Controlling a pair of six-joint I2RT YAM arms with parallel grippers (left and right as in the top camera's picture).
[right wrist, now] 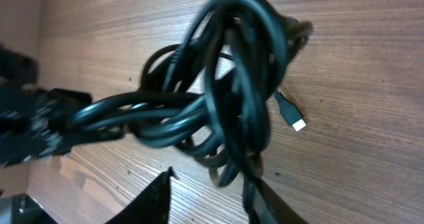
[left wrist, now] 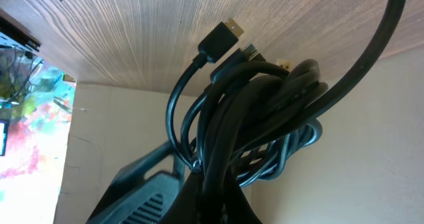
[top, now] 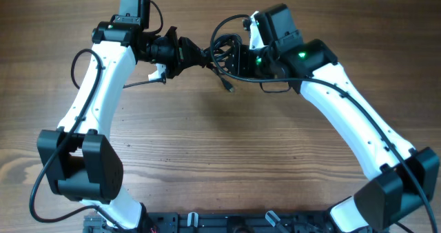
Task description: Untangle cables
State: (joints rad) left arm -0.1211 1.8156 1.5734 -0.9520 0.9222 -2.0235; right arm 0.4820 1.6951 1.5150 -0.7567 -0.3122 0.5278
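The cables (top: 216,52) form a knotted black bundle held above the wooden table (top: 207,143), between my two grippers at the back centre. My left gripper (top: 191,54) is shut on the bundle's left side. In the left wrist view the cables (left wrist: 265,105) rise out of the left gripper (left wrist: 202,181), and a plug end (left wrist: 222,38) sticks up. My right gripper (top: 227,58) is at the bundle's right side. In the right wrist view the right gripper (right wrist: 212,191) stands open, and the cables (right wrist: 228,98) rest against one finger (right wrist: 271,204). A small plug (right wrist: 298,123) dangles free.
Both white arms reach in from the front corners and nearly meet at the back. A loose plug end (top: 231,89) hangs below the bundle. A black rail (top: 207,223) runs along the table's front edge.
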